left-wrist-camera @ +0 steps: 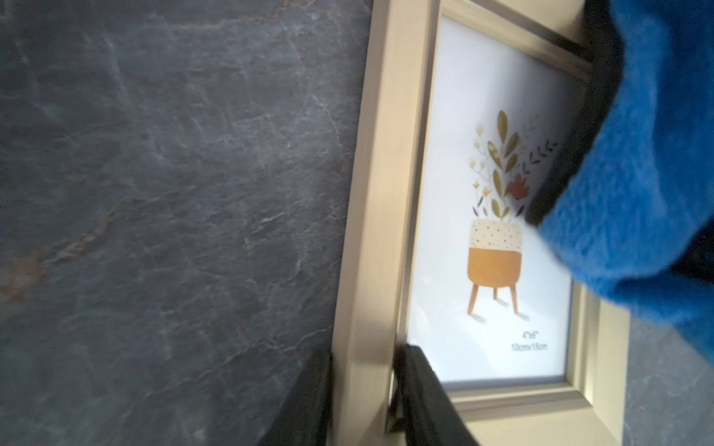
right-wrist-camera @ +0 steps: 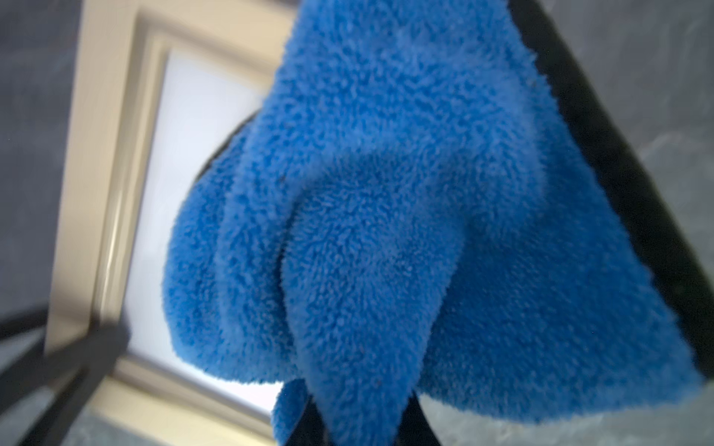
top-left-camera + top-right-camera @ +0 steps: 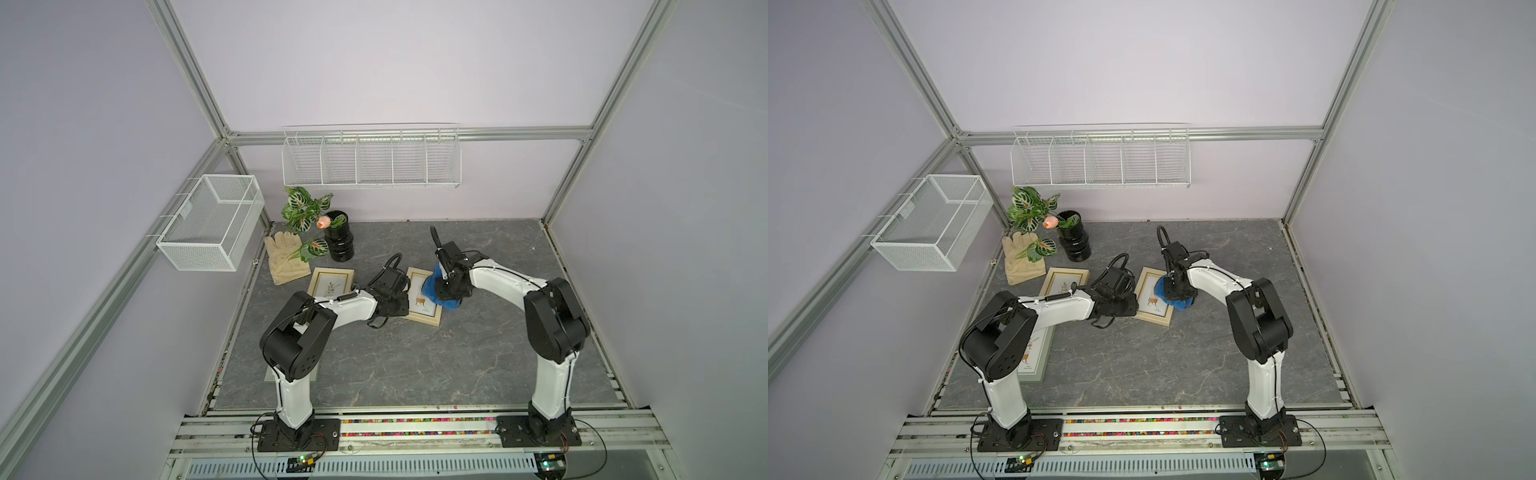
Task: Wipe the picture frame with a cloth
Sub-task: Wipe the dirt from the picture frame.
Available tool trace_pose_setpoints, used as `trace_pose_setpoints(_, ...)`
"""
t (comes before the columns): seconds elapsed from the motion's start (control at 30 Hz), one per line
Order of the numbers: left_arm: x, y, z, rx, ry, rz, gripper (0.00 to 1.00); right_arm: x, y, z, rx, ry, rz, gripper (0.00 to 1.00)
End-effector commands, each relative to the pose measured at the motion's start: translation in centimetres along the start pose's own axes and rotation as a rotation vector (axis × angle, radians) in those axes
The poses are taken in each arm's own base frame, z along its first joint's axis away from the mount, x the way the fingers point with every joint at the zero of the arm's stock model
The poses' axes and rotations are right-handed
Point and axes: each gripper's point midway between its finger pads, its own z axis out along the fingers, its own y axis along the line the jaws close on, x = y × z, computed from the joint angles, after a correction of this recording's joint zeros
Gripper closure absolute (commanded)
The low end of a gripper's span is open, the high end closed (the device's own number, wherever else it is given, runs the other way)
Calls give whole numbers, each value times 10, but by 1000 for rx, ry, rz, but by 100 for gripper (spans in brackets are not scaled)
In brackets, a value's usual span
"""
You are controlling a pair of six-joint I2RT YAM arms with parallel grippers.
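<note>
Pale-wood rectangular picture frame (image 3: 424,311) with a potted-plant print: lies flat near the middle of the dark marbled tabletop (image 3: 415,365); plush royal-blue microfibre cloth (image 3: 430,287): sits bunched on its 3 o'clock side; right gripper (image 2: 363,428): pinches a fold of the cloth from above; left gripper (image 1: 366,386): clamps the frame's 9 o'clock rail, one finger each side; second pale-wood frame (image 3: 330,281) at 9 o'clock; ribbed black vase (image 3: 338,243) and beige work glove (image 3: 286,257) toward 10 o'clock.

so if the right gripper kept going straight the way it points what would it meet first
The right gripper points down, clamped on the blue cloth, so the cloth would press first onto the glass of the picture frame under it. Whether any gap is left is unclear.
</note>
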Motion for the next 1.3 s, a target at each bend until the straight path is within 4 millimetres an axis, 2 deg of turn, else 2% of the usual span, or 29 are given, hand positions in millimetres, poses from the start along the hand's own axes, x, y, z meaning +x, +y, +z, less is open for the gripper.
trace_pose_setpoints(0.0, 75, 30, 24, -110, 237, -6, 67, -9, 5, 15, 8, 30, -31, 90)
trace_pose_setpoints(0.23, 75, 22, 29, -98, 232, -2, 67, -18, 46, 35, 0, 48, -57, 90)
trace_pose_setpoints(0.33, 77, 25, 29, -104, 231, -3, 69, -21, 54, 40, 26, 55, -60, 91)
trace_pose_setpoints(0.4, 79, 27, 27, -111, 231, -3, 70, -24, 46, 40, 70, 51, -49, 91)
trace_pose_setpoints(0.53, 83, 31, 24, -119, 228, -1, 71, -32, 10, 32, 160, 32, -13, 91)
trace_pose_setpoints(0.63, 88, 34, 24, -117, 233, -2, 71, -38, -1, 29, 162, 14, 4, 90)
trace_pose_setpoints(0.7, 89, 35, 24, -117, 234, -1, 71, -41, 10, 30, 127, 11, -8, 90)
trace_pose_setpoints(0.9, 88, 33, 23, -113, 236, -5, 71, -43, 68, 50, 44, 46, -64, 91)
trace_pose_setpoints(0.97, 87, 33, 22, -117, 233, -3, 71, -47, 75, 53, 44, 50, -70, 91)
trace_pose_setpoints(1.0, 86, 34, 21, -117, 232, -5, 71, -49, 74, 52, 51, 48, -68, 91)
trace_pose_setpoints(1.07, 88, 36, 21, -128, 233, -5, 71, -55, 59, 49, 80, 43, -45, 92)
trace_pose_setpoints(1.2, 91, 41, 20, -150, 234, -12, 71, -60, 9, 37, 190, 16, -9, 92)
trace_pose_setpoints(1.27, 92, 44, 21, -160, 234, -18, 71, -60, -4, 33, 208, 10, 4, 91)
